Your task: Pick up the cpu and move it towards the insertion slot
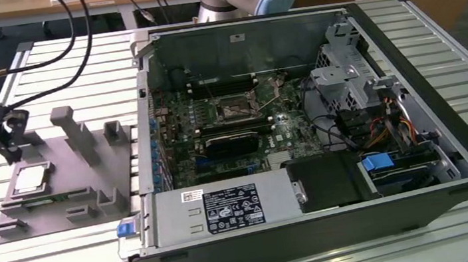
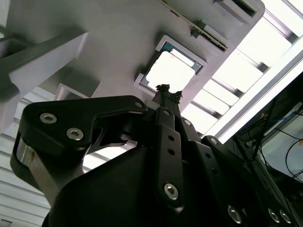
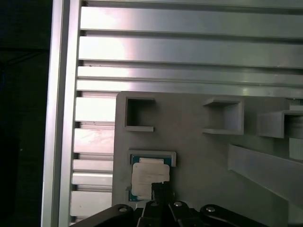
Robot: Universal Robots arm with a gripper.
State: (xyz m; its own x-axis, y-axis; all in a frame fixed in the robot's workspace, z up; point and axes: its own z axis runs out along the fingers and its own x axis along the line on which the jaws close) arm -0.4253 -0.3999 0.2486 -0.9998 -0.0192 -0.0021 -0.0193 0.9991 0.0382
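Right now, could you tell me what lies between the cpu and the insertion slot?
In the exterior view, upright tray posts and the case wall stand between cpu and insertion slot.

Just beyond the black jaws, the cpu [image 3: 149, 179] has a pale silver top with a teal-green edge and sits in a plain matte grey tray [image 3: 199, 151]. The tabletop [image 3: 189, 47] around the tray is bright silver, striped by dark grooves between its slats.
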